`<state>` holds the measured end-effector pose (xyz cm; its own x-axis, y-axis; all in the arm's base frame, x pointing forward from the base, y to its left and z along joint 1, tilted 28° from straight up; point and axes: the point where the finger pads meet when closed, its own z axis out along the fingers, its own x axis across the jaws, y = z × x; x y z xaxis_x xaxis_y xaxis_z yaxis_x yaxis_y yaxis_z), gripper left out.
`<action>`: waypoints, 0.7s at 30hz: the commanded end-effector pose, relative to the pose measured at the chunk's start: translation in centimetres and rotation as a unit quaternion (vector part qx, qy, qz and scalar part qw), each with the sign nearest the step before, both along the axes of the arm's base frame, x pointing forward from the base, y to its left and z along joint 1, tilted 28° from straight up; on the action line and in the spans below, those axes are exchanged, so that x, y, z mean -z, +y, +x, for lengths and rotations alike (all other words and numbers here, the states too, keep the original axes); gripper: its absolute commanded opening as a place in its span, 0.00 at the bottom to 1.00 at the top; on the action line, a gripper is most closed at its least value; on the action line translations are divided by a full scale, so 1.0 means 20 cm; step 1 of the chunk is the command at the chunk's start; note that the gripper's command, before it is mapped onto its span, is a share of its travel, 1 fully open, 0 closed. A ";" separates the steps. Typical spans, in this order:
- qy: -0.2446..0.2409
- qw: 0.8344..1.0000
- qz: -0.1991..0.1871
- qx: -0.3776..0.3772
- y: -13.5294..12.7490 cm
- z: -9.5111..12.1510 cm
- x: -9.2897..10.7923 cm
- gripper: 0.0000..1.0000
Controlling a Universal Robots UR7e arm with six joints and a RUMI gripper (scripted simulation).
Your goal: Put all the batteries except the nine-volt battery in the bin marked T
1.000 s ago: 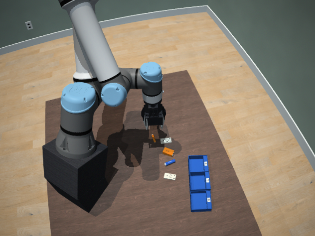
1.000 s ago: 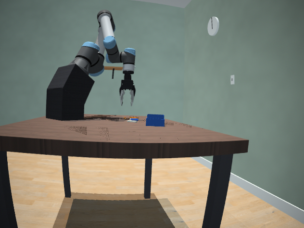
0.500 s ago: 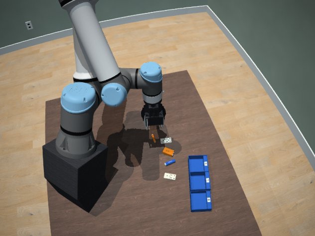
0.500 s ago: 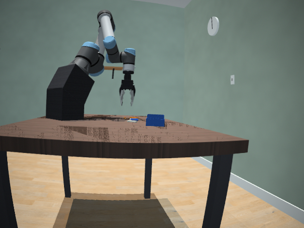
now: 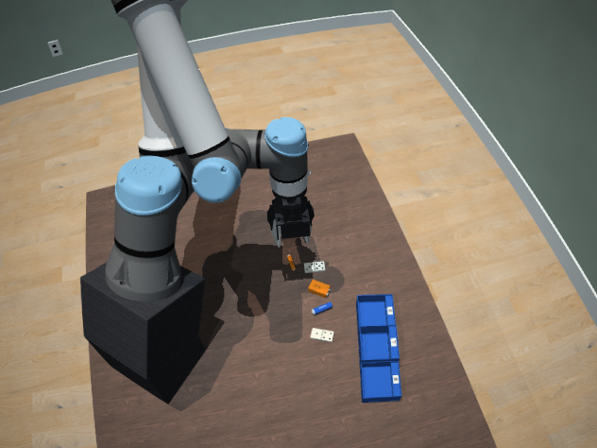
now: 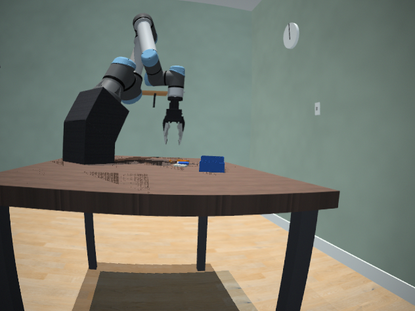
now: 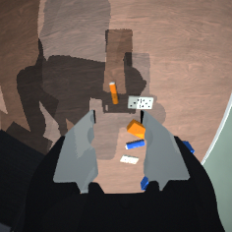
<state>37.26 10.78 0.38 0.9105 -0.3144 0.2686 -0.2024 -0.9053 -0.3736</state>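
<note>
My gripper (image 5: 292, 241) hangs well above the table, open and empty; it also shows in the side view (image 6: 173, 140) and in the wrist view (image 7: 117, 117). A slim orange battery (image 5: 290, 262) lies on the table just below it, seen in the wrist view (image 7: 114, 92) beyond the fingertips. An orange block-shaped nine-volt battery (image 5: 318, 287) lies nearer the bins, and a blue round battery (image 5: 322, 308) lies just past it. A row of three blue bins (image 5: 378, 347) stands upright at the right, each with a small white label too small to read.
Two white dominoes lie among the batteries, one (image 5: 315, 267) beside the orange battery and one (image 5: 321, 334) near the blue battery. The robot's black base (image 5: 140, 318) stands at the left of the table. The table edge runs close behind the bins.
</note>
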 end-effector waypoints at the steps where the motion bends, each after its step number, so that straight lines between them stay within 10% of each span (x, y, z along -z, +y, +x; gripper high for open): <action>1: -0.024 0.997 -0.024 -0.071 0.01 0.00 0.00 0.38; 21: -0.030 0.995 -0.032 -0.088 0.01 -0.01 0.00 0.38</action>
<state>37.24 10.82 0.36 0.9182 -0.2761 0.2841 -0.1639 -0.9177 -0.3620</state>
